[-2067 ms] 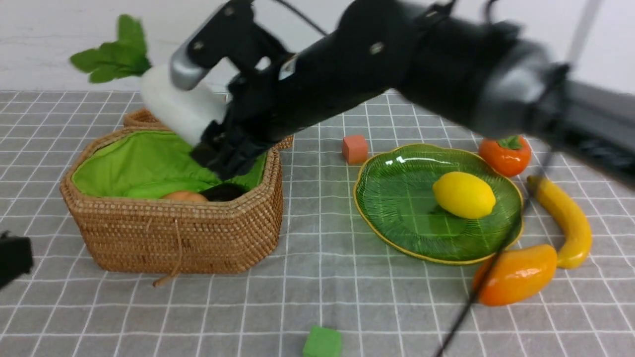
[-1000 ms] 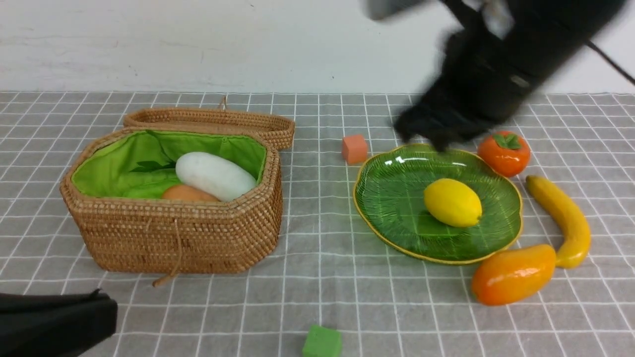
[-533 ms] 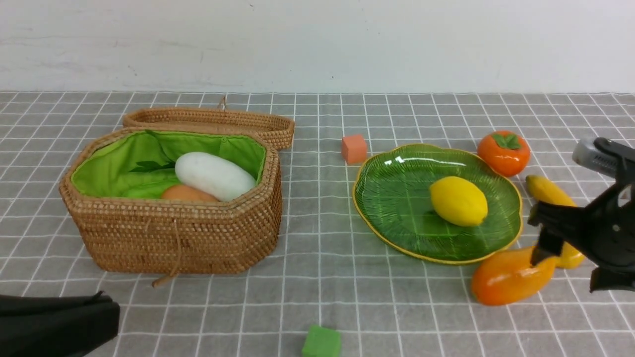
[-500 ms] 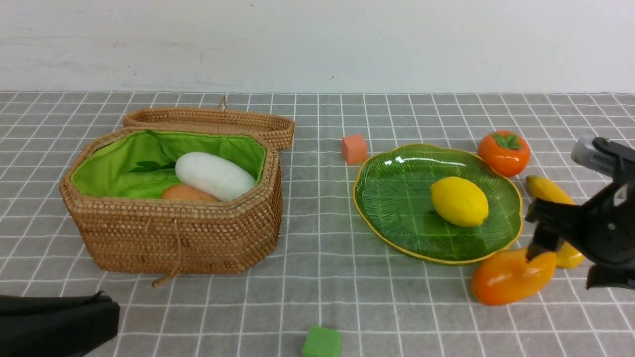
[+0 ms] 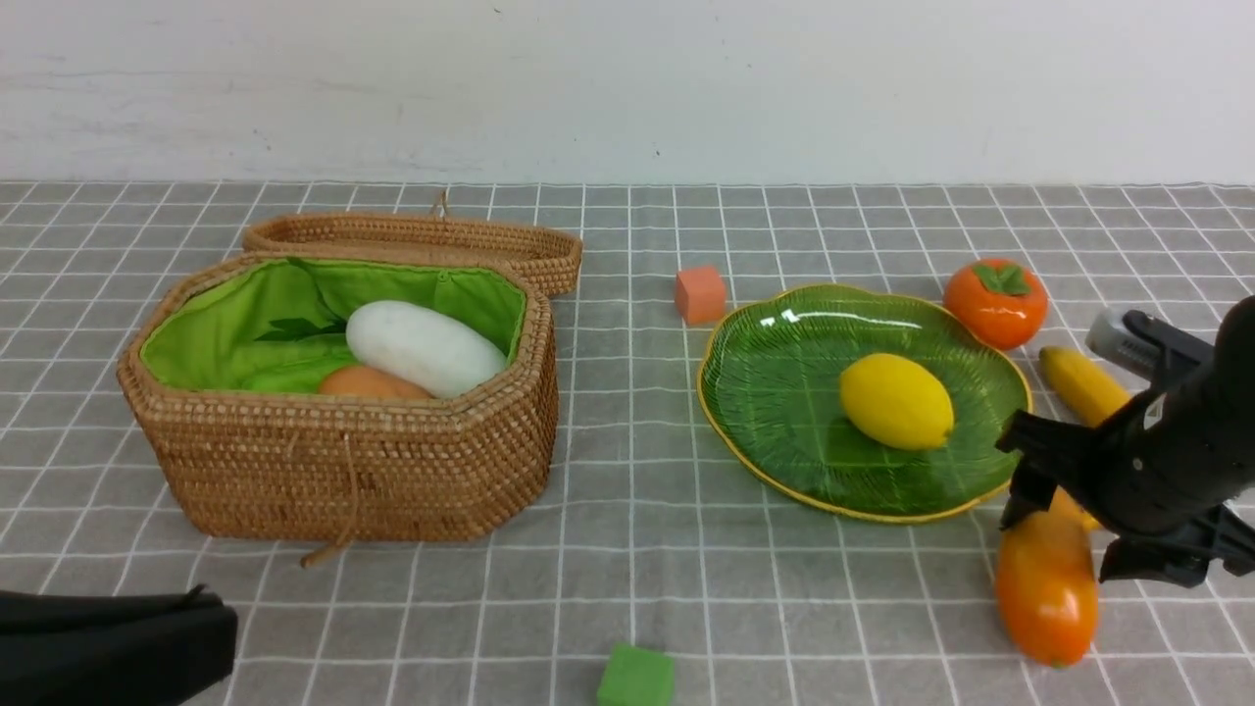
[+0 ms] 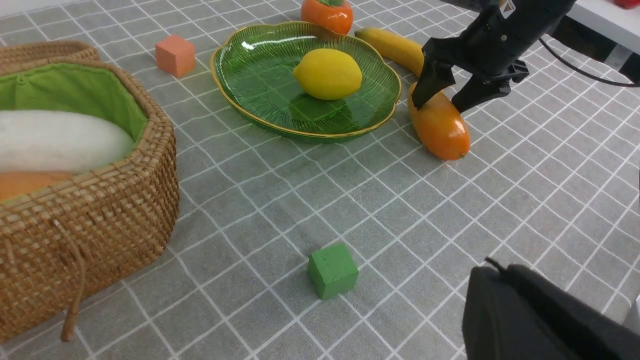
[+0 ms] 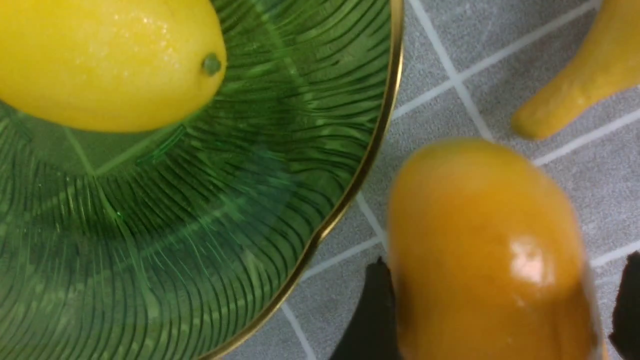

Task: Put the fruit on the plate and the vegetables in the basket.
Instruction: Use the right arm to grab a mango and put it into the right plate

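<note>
straddling mango (image 5: 1047, 598) far end, right claw (image 5: 1067, 544) wide; mango lies lengthwise toward camera beside plate (image 5: 784, 392); left claw (image 5: 196, 628) unclear.

Grey cloth (image 5: 627, 588), white grid; tan woven basket (image 5: 343, 471), bright green lining. Ribbed green plate (image 5: 784, 392), gold rim; yellow lemon (image 5: 895, 401); glossy orange mango (image 5: 1046, 588) at its 4 o'clock.

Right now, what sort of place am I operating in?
Probably a staged tabletop test bench, not a real kitchen: a grey grid-checked tablecloth against a bare white wall, set with props like a glossy yellow toy lemon and a small green cube.
</note>
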